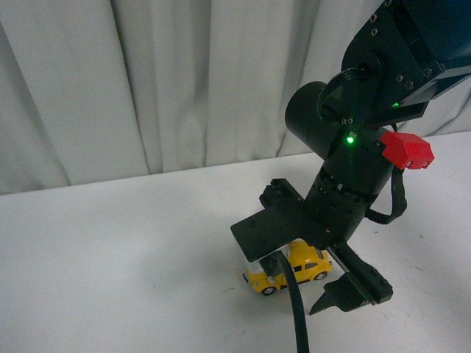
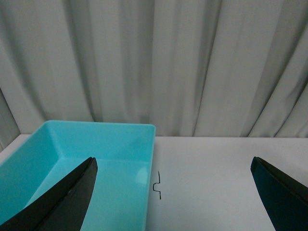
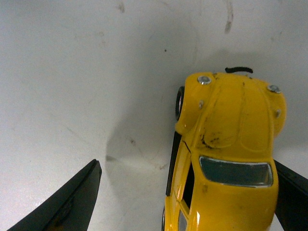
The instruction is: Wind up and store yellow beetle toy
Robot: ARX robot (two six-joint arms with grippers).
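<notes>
The yellow beetle toy stands on its wheels on the white table, partly hidden under my right arm. In the right wrist view the toy lies between the open jaws, close against one finger, with a wide gap to the other finger. My right gripper is open and hangs just over the car. My left gripper is open and empty, and is out of the front view. It hangs over the edge of a turquoise bin.
A grey curtain closes off the far edge of the table. A small black bent mark lies on the table beside the bin. A red block sits on my right arm.
</notes>
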